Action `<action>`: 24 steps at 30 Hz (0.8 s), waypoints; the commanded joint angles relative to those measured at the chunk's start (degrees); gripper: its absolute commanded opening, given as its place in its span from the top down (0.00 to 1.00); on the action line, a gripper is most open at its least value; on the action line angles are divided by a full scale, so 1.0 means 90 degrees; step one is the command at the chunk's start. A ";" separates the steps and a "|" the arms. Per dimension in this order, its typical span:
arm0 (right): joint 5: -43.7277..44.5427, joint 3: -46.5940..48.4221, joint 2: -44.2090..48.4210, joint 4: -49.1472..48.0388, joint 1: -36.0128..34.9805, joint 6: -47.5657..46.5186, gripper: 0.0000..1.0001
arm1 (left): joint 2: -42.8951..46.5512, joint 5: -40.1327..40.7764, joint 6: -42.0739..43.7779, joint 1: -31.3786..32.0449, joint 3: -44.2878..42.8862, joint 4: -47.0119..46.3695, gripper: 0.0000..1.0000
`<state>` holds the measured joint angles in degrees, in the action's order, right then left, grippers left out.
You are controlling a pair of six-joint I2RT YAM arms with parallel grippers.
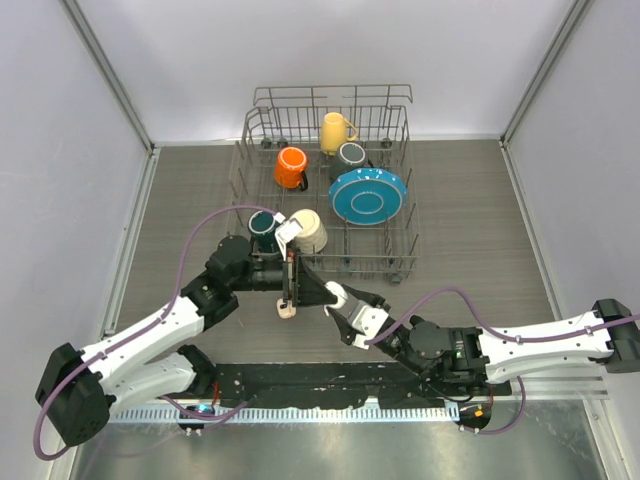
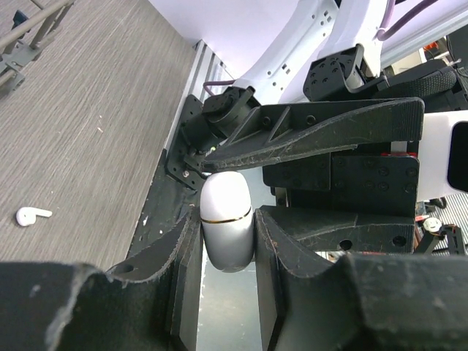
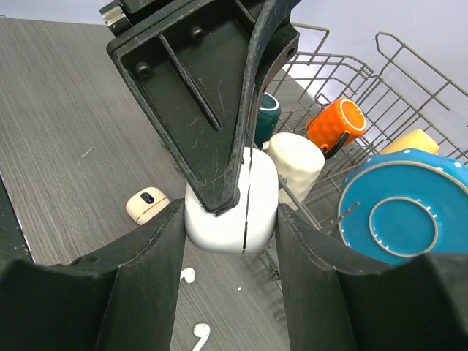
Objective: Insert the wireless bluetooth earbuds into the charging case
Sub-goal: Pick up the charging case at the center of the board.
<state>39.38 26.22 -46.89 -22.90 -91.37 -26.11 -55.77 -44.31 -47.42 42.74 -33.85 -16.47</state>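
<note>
1. Charging case [image 3: 259,194]: in the right wrist view, a finger [image 3: 212,110] of the left gripper [image 2: 227,218] crosses it and covers its left half. Interior not visible.
2. Top view: the same case shows only as a small white patch between the left gripper and the right gripper [image 3: 228,212]. The wrist views show the lid shut.
3. Earbuds [image 3: 189,276]: too small to pick out in the top view.
4. Teal mug [image 3: 267,117]: mostly behind that finger.
5. Blue plate [image 3: 398,212]: cut by the right edge; lower rim behind the right gripper's body.
6. Yellow mug [image 3: 417,139]: only its upper part shows above the plate.
7. Dish rack [image 2: 29,22]: in the left wrist view, one blurred corner, cut by the view's edge.
</note>
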 commanded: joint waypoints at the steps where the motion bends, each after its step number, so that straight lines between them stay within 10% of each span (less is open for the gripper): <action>1: -0.0020 -0.0003 0.0074 -0.0454 -0.0013 0.0020 0.99 | -0.0005 -0.0125 0.0044 0.0026 -0.0224 -0.0318 1.00; 9: 0.0966 0.0250 0.0278 -0.0486 -0.0004 0.1209 0.26 | 0.0697 0.0762 0.1154 0.0056 0.0235 -0.0329 1.00; 12: 0.1269 0.0757 0.0473 0.0682 0.0064 0.2609 0.13 | 0.1320 0.1611 0.1925 0.0046 0.0411 -0.0124 1.00; 24: -0.1334 0.2770 0.0485 0.4398 0.2434 0.8309 0.14 | 0.2886 0.3090 0.3793 0.0036 0.1094 -0.0582 1.00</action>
<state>41.28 46.72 -39.99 6.70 -76.42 30.92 -30.55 -19.73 -20.36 43.13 -24.29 -17.30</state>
